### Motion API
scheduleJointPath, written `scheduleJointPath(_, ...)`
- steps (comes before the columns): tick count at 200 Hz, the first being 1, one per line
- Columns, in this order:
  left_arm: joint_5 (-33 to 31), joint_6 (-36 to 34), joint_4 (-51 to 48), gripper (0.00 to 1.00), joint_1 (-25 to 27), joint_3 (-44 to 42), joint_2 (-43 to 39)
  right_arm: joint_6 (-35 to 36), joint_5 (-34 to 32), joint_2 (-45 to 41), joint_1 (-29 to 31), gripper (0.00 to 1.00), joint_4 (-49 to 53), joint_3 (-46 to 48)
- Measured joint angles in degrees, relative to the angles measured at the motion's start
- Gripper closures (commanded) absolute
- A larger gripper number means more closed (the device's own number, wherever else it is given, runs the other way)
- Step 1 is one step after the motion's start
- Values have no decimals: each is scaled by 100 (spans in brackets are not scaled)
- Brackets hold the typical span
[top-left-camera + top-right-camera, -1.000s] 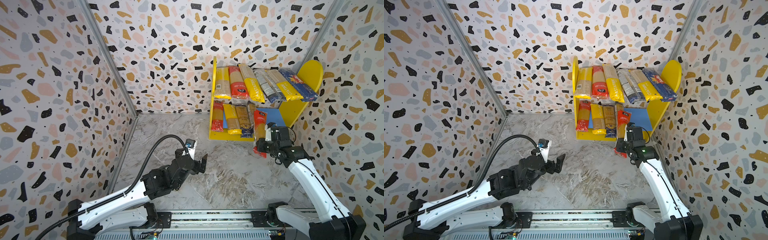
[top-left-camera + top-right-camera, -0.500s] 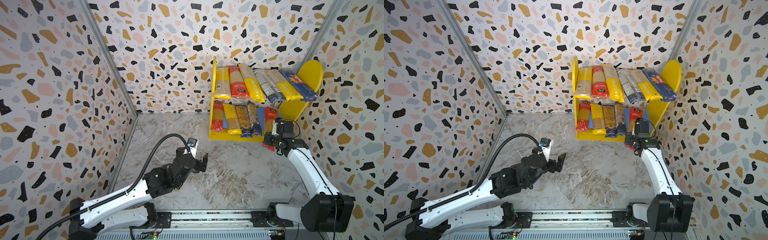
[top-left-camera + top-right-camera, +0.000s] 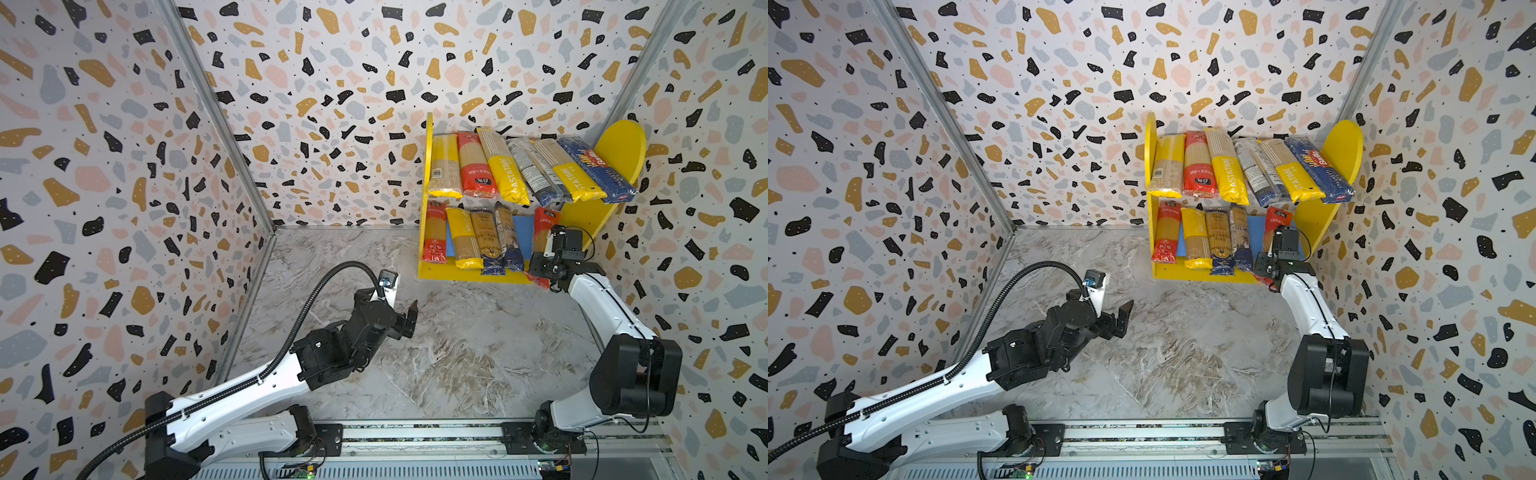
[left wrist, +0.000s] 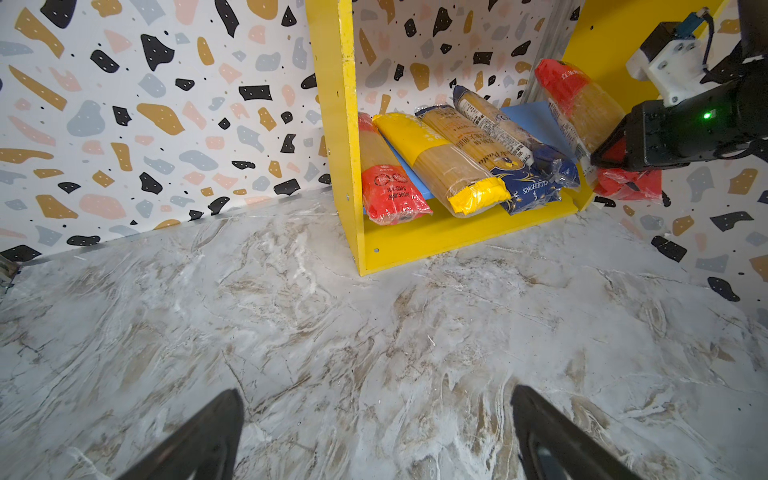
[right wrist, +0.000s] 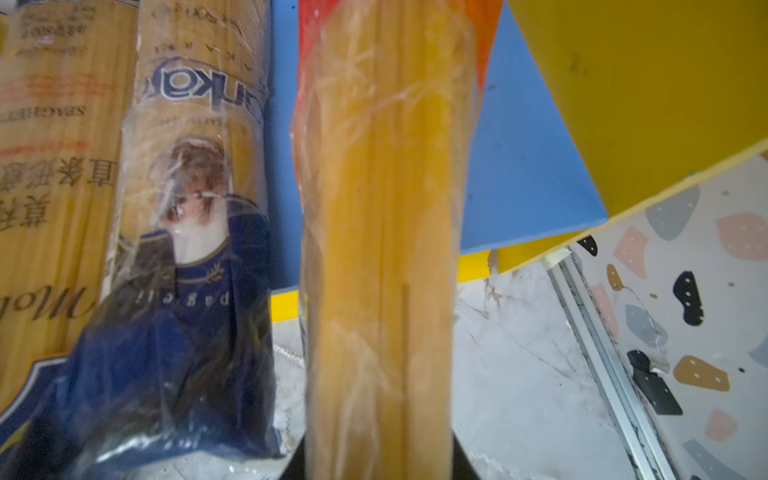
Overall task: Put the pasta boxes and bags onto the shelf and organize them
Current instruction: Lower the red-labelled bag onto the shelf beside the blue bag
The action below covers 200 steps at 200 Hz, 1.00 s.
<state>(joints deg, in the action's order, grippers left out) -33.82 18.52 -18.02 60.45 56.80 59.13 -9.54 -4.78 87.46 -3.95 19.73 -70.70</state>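
Observation:
The shelf (image 3: 619,153) (image 3: 1343,149) stands at the back right, with yellow sides and a blue lower board (image 5: 523,166). Several pasta packs (image 3: 511,170) lie across its upper board and several more (image 3: 478,241) on the lower board. My right gripper (image 3: 544,270) (image 5: 376,461) is shut on a red-ended pasta bag (image 3: 542,226) (image 4: 582,108) near its lower end. The bag's far end reaches over the bare right part of the lower board, beside a dark blue pack (image 5: 187,291). My left gripper (image 3: 401,318) (image 4: 376,399) hovers open over the marble floor, holding nothing.
Terrazzo walls (image 3: 124,166) close in on three sides, and the right wall runs just behind the shelf's right side. A metal rail (image 3: 415,432) carrying both arm bases runs along the front. The left arm's black cable (image 3: 324,286) arches over the floor.
The right gripper has carried the red-ended bag rightward and toward the shelf, from in front of the lower packs to the bare right end of the lower board. The left arm barely moved.

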Motion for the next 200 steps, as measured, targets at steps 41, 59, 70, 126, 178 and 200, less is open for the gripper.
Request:
scheduleJointPath(41, 37, -35, 7, 1, -186, 122, 181, 238, -232, 632, 4, 92, -125, -597)
scheduleJointPath(59, 57, -52, 4, 1, -254, 122, 264, 330, -356, 800, 0, 92, -184, -675)
scheduleJointPath(70, 70, -59, 4, 1, -293, 122, 310, 376, -393, 852, -15, 91, -179, -684)
scheduleJointPath(126, 186, -94, -42, 1, -380, 157, 400, 472, -514, 1172, -136, 79, -177, -1082)
scheduleJointPath(178, 223, -90, -87, 1, -389, 225, 326, 433, -531, 1143, -179, 28, -529, -1172)
scheduleJointPath(200, 254, -76, -114, 0, -409, 225, 291, 343, -533, 975, -179, 25, -638, -1108)
